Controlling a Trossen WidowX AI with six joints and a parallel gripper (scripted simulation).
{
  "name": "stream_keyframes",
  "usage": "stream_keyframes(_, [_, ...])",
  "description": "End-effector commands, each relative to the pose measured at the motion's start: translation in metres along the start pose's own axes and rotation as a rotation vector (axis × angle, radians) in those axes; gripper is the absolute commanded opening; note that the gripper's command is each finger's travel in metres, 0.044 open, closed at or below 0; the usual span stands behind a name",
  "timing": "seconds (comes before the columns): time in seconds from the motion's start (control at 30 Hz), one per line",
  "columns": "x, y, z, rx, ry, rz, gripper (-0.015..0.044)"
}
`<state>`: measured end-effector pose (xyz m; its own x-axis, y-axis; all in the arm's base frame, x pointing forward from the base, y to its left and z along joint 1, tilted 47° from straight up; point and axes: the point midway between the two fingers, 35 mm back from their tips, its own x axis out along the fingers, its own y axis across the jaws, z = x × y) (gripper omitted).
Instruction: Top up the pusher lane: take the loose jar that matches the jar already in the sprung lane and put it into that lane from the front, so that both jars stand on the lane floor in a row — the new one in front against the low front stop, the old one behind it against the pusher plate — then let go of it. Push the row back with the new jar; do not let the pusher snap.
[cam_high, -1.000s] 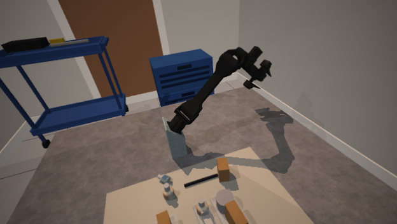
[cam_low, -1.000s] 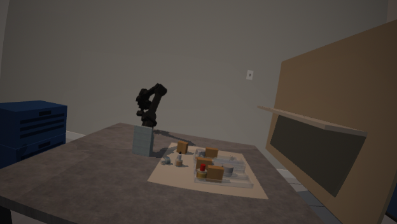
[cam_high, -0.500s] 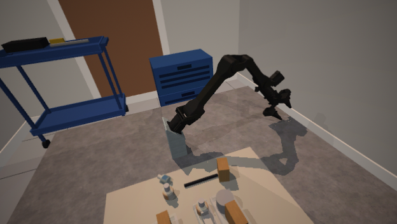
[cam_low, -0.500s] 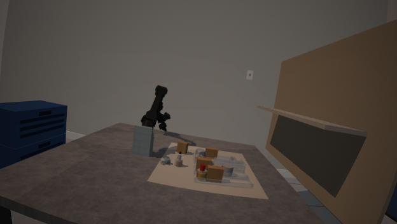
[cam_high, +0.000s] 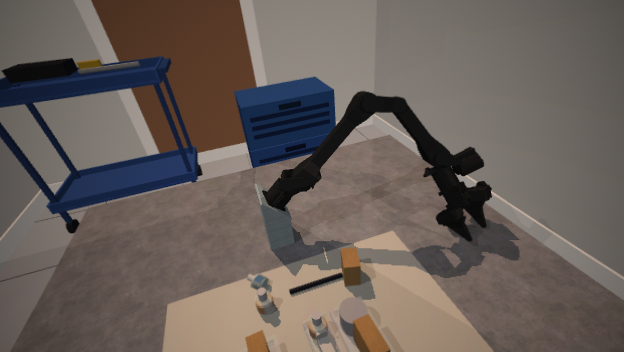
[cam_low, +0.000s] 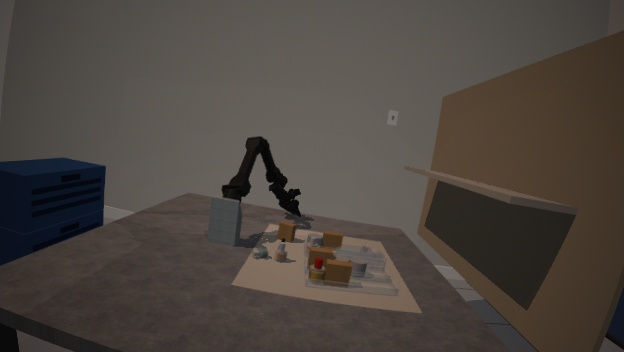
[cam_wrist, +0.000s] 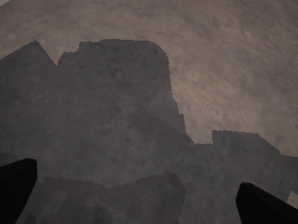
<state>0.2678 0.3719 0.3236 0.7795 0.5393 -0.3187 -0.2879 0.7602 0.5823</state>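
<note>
My gripper (cam_high: 477, 233) (cam_low: 298, 215) (cam_wrist: 140, 182) is open and empty, low above the table beyond the mat, far from the jars. An upright loose jar (cam_high: 264, 302) (cam_low: 281, 252) with an orange-brown label stands on the mat. A bluish jar (cam_high: 260, 281) (cam_low: 260, 252) lies on its side beside it. The top view shows a similar orange-brown jar (cam_high: 317, 326) with a grey cap standing in a clear lane. The exterior view shows a red-capped, yellowish jar (cam_low: 317, 270) at the near lane. Pusher plates and springs are too small to tell.
Orange-brown blocks (cam_high: 371, 334) (cam_low: 338, 273) stand among the lanes, near a grey cylinder (cam_high: 353, 312). Another block (cam_high: 351, 266) (cam_low: 287, 231) stands on the mat near the arm side, by a black bar (cam_high: 316, 284). A pale panel (cam_high: 278, 227) (cam_low: 224, 221) stands at the arm's base.
</note>
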Motion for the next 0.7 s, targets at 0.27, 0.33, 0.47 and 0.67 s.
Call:
stream_keyframes(0.27, [0.054,-0.163,0.041,-0.232,0.090,-0.323,0.0440])
stream_keyframes(0.33, [0.056,-0.193,0.046,-0.263,0.122,-0.371,0.0440])
stream_keyframes(0.47, [0.054,-0.257,0.057,-0.317,0.205,-0.456,0.0440])
stream_keyframes(0.67, [0.036,-0.351,0.068,-0.343,0.330,-0.558,0.0440])
